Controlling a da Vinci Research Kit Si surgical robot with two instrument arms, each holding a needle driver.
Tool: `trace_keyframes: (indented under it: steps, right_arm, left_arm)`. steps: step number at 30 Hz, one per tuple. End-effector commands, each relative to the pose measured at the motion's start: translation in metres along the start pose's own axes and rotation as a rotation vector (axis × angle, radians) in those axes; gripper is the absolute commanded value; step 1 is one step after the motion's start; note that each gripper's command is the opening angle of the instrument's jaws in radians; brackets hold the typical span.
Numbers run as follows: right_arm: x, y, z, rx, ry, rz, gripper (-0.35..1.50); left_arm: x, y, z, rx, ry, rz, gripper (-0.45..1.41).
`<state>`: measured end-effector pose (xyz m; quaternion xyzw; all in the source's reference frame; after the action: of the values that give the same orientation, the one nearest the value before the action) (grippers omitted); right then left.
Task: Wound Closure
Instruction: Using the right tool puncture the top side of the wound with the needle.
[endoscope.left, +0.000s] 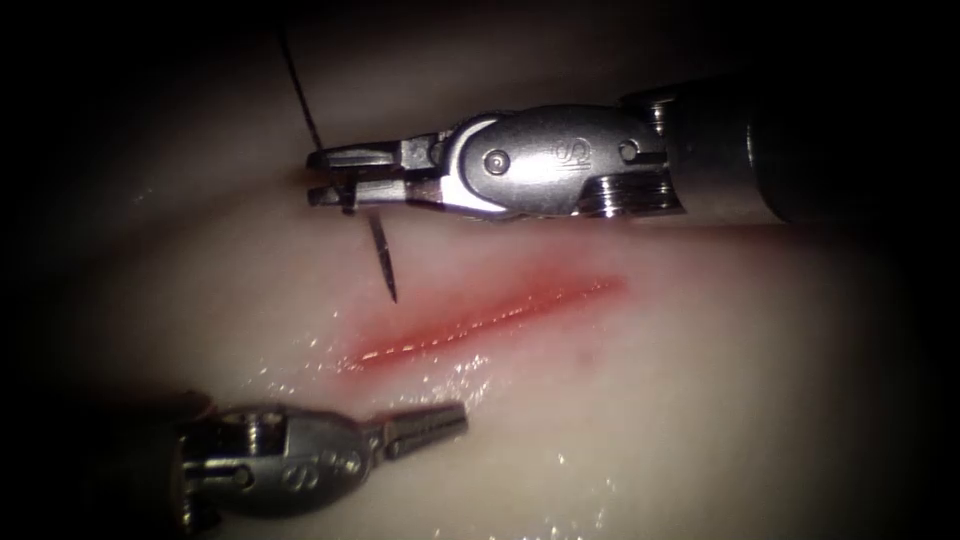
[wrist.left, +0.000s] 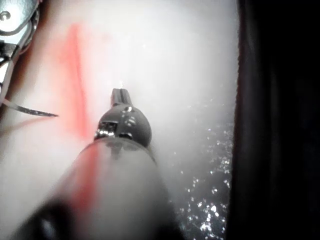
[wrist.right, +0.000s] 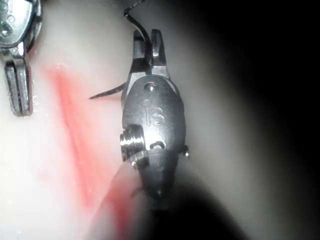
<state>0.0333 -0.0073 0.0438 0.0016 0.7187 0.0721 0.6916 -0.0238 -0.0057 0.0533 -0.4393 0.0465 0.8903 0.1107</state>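
The right tool reaches in over the tissue, its jaws shut on the curved needle toward its thread end. The needle points down, its tip just above and left of the red cut and outside the tissue. Dark thread runs up from the jaws. The left tool lies low below the cut's left end, jaws shut and holding nothing. The right wrist view shows the right tool gripping the needle beside the cut. The left wrist view shows the left tool and needle.
Red fluid stains the tissue along the cut, and wet glints lie around its left end. The left tool also appears in the right wrist view, and the right tool in the left wrist view.
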Motion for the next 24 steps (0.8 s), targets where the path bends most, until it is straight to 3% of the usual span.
trace_keyframes:
  steps: [1,24]
  right_arm:
    - [-0.0004,0.0003,0.0004,0.000,0.001,-0.013,-0.35]
    - [-0.0017,-0.0020,-0.0005,0.026,-0.016,-0.125,-0.35]
  left_arm:
    - [-0.0002,0.0003,0.0006,-0.002,0.001,-0.002,-0.42]
    - [0.0002,0.0000,-0.0001,-0.011,0.002,-0.008,-0.40]
